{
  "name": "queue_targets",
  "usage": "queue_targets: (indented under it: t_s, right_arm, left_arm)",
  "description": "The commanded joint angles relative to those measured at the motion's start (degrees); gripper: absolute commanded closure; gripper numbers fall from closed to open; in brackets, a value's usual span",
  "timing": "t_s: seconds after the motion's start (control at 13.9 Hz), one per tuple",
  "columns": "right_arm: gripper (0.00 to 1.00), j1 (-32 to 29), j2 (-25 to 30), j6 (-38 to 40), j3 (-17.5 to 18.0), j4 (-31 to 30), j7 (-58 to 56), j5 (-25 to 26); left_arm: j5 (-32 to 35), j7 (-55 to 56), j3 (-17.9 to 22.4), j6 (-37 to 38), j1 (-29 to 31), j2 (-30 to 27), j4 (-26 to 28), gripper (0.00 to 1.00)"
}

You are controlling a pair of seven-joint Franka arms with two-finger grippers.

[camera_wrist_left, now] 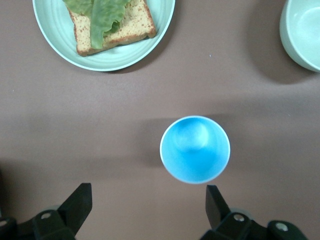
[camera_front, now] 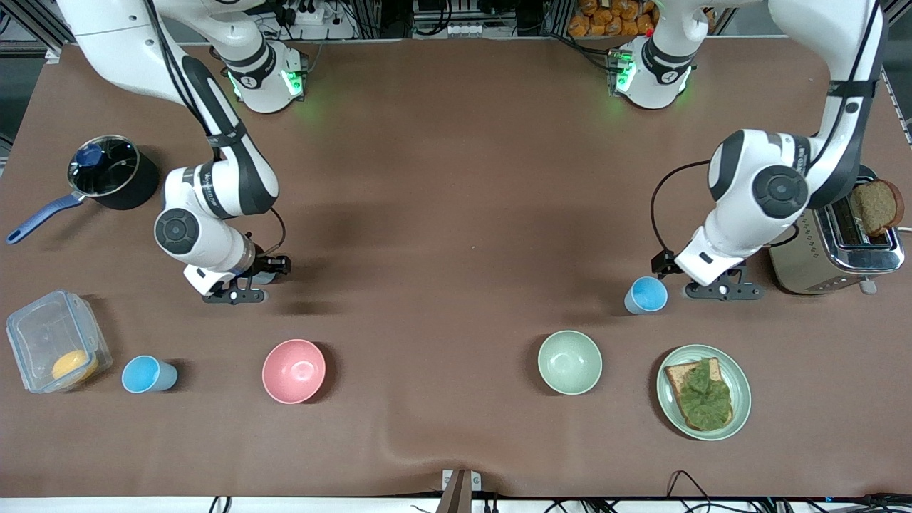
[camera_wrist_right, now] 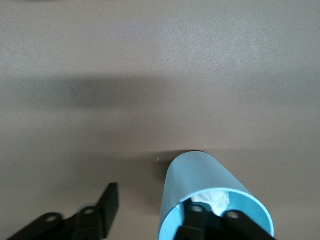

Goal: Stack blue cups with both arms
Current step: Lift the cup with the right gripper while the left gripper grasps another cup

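Plainly, the left gripper (camera_wrist_left: 147, 202) holds its jaws wide apart, well above the brown table (camera_front: 456, 214). A small bright-blue plastic cup (camera_wrist_left: 195, 149) stands upright just ahead of them. The right gripper (camera_wrist_right: 150, 207) also has its jaws apart, with one finger (camera_wrist_right: 196, 220) inside a paler blue plastic cup (camera_wrist_right: 200, 180). Another blue plastic cup (camera_front: 146, 374) stands beside a clear plastic container (camera_front: 53, 342).

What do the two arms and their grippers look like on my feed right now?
Both arms are bulky glossy white shells with black joint bands and round grey joint caps. The right arm carries white lettering on its forearm; a black cable loops beside the left arm. Green lights glow at both bases. The left gripper and right gripper have matte black angular fingers with small silver screws.
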State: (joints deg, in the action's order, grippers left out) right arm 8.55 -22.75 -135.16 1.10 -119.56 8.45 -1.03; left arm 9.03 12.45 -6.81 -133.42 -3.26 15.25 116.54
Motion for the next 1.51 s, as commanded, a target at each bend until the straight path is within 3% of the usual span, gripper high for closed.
queue_targets:
  t_s: [0.0, 0.29, 0.5, 0.65, 0.93, 1.29, 1.43]
  right_arm:
    - [1.00, -0.03, 0.60, -0.28, 0.21, -0.50, 0.69, 1.03]
    - [1.00, 0.41, 0.78, 2.60, 0.30, 1.86, 0.78, 1.11]
    - [1.00, 1.46, 0.87, 12.86, 0.48, 8.35, 2.43, 1.03]
    - [1.00, 4.61, 0.87, 19.12, 0.57, 12.84, 8.22, 1.03]
    - [1.00, 13.39, 0.52, 21.34, 0.65, 16.89, 23.59, 0.15]
    - [1.00, 22.90, -7.02, 20.90, 0.83, 26.37, 42.06, -0.38]
    - [1.00, 25.79, -11.41, 20.37, 0.74, 31.03, 47.69, -5.44]
  left_arm:
    - [1.96, 2.40, -0.22, -3.77, -0.08, 2.58, 0.01, 0.00]
    - [1.96, 2.40, -0.31, -6.15, 0.27, 4.79, -0.26, 0.00]
    - [1.78, 2.40, -0.31, -7.64, 0.62, 6.02, -0.69, 0.00]
    - [1.26, 2.49, -0.31, -8.70, 0.62, 6.98, -0.87, 0.00]
    - [1.08, 2.58, -0.31, -10.90, 0.89, 9.62, -1.75, 0.00]
    - [0.03, 2.67, -0.31, -10.99, 1.33, 12.61, -3.86, 0.00]
    - [-1.28, 2.84, -0.31, -10.99, 1.15, 13.84, -4.65, 0.00]
